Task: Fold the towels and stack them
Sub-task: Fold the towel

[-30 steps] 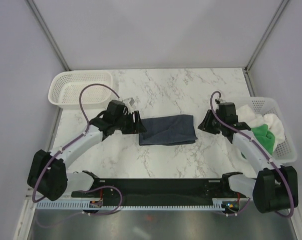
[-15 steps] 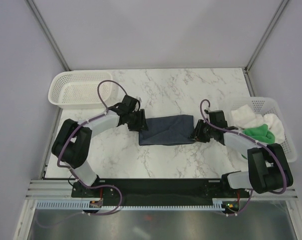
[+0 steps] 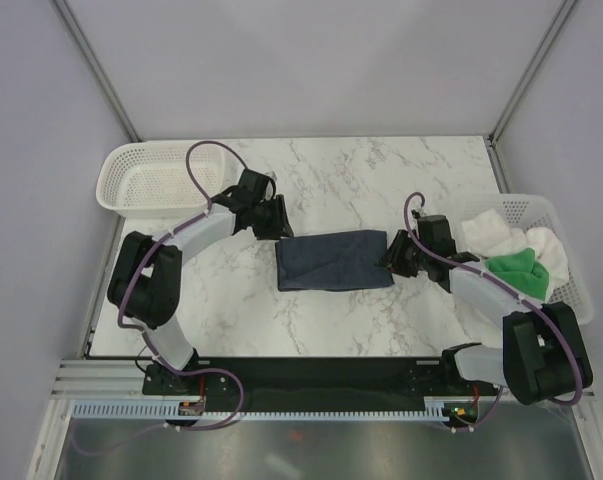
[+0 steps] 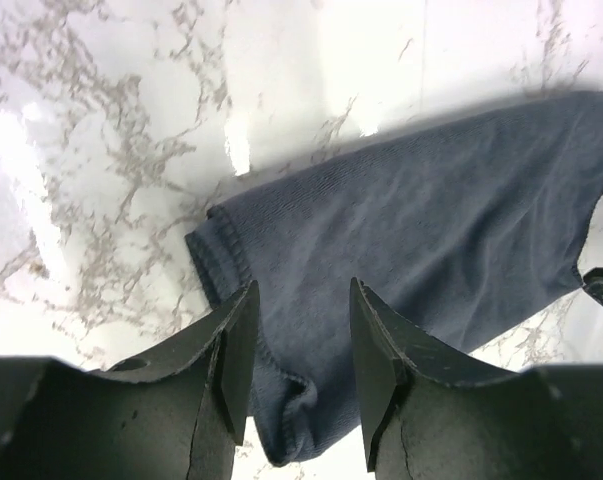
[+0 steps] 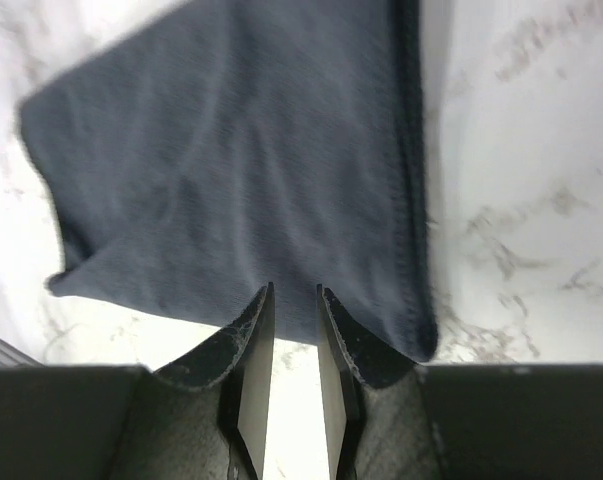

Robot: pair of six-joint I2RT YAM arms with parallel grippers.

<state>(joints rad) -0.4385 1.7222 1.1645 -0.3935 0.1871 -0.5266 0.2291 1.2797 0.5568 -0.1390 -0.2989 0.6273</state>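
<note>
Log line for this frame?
navy towel: flat | left pincer: open, its left edge | right pincer: open, its right edge | green towel: basket

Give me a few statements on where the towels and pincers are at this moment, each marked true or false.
1. The navy towel lies on the marble table between the left pincer and the right pincer. True.
2. The green towel and the white towel sit in the right basket. True.
3. The white towel is stacked on the navy towel. False: it is in the right basket, apart from the navy towel.
4. The left pincer's jaws are pressed shut. False: they stand apart over the navy towel's edge.
5. The left basket holds no towel. True.
</note>
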